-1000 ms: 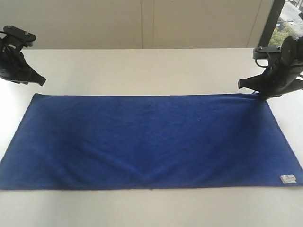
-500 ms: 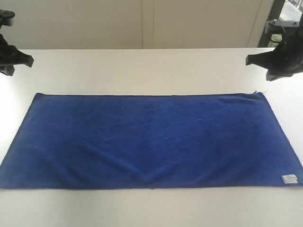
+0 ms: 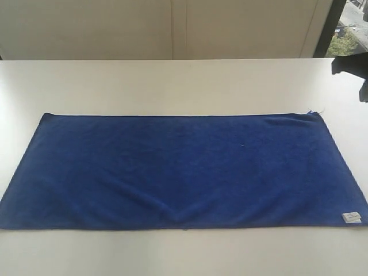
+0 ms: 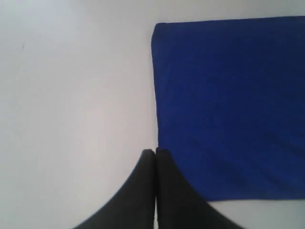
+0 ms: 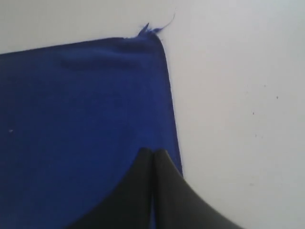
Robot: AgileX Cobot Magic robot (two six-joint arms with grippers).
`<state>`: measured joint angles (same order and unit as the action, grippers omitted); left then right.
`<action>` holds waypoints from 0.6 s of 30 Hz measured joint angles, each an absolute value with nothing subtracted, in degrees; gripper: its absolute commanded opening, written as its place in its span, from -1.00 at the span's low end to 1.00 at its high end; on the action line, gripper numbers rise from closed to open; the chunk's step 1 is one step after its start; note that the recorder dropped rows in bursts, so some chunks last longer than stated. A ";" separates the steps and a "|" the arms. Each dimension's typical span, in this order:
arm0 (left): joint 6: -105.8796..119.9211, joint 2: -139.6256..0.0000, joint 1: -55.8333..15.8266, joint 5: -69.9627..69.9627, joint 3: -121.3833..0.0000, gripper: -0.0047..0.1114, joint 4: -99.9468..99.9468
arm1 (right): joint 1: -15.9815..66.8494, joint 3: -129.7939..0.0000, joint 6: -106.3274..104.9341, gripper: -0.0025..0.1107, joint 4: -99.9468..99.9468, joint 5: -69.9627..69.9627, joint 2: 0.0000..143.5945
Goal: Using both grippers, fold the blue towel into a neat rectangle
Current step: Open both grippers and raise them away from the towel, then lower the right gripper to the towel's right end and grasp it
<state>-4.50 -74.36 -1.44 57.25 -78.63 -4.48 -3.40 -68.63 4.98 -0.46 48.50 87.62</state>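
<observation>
Left wrist view first: my left claw (image 4: pixel 155 152) has its two dark fingers pressed flat together with nothing between them. It hangs over bare tabletop (image 4: pixel 71 95), its tips just beside one short edge of the blue towel (image 4: pixel 228 105). My right claw (image 5: pixel 153 152) is likewise closed and empty. It hangs above the cloth just inside the opposite short edge, near a corner where a few loose threads (image 5: pixel 151 28) stick out.

I judge that each claw sits at its own end so that the two can take the towel's corners together and carry one edge over evenly. With both closed and neither touching the cloth, no grasp is under way.

Of my claws, only part of the right one shows in the exterior view. There the blue towel (image 3: pixel 184 169) lies spread flat on the pale tabletop (image 3: pixel 184 86), its long sides running across the view, with only shallow ripples toward the near edge. Whether it is a single layer or already doubled I cannot tell. A small white label (image 3: pixel 350 217) sits at the near right corner; any print on it is too small to read, and I see no other writing.
</observation>
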 measured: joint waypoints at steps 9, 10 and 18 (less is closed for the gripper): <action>-3.86 -51.10 -1.44 57.93 -64.01 -0.92 -2.84 | -3.40 -56.39 3.46 -0.96 0.00 44.50 71.06; -3.75 -48.73 -1.44 57.81 -62.59 -0.92 -2.84 | -3.40 -55.28 2.97 -0.96 0.00 43.95 69.28; -2.86 -37.32 -1.44 58.63 -60.03 -0.92 -3.05 | -3.40 -50.15 2.18 -0.96 0.35 42.47 62.52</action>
